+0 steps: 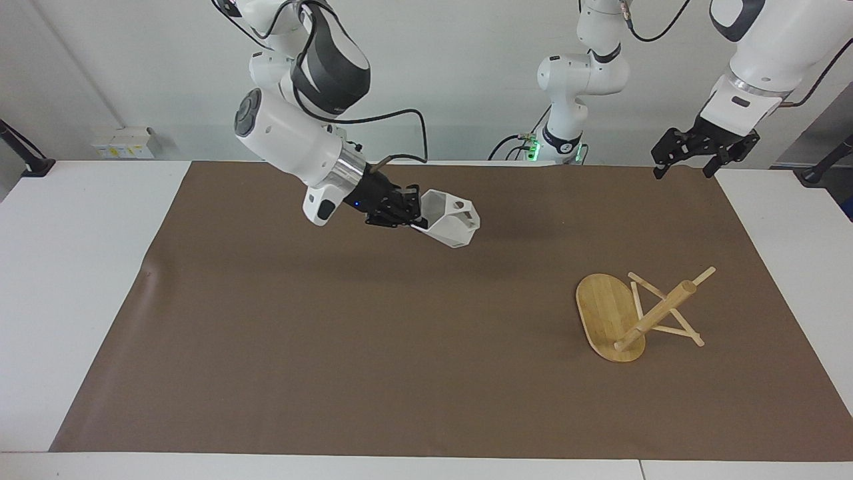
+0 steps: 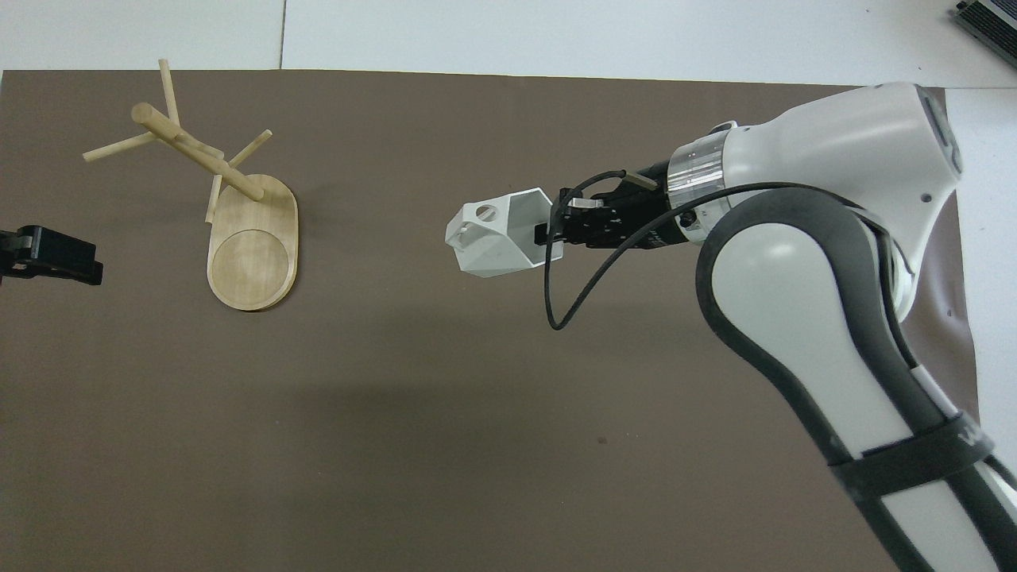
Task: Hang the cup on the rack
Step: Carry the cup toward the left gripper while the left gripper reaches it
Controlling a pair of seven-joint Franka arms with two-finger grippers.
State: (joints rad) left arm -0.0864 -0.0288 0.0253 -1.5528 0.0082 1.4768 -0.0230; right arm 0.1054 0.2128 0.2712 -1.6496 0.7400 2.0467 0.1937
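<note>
My right gripper [image 1: 414, 212] pinches the cup [image 1: 450, 218] by its rim, handle pointing toward the rack [image 1: 636, 315], well apart; my left gripper [image 1: 686, 159], spread, waits.

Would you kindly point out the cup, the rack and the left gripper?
cup [image 1: 452, 223]: facing view, on its faceted white side.
rack [image 1: 603, 310]: facing view, on its flat oval base.
left gripper [image 1: 685, 162]: facing view, midway between its fingertips.

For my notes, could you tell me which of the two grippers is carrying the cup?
The right gripper, jaws shut on the cup's rim over the mat; the left gripper hangs empty.
</note>
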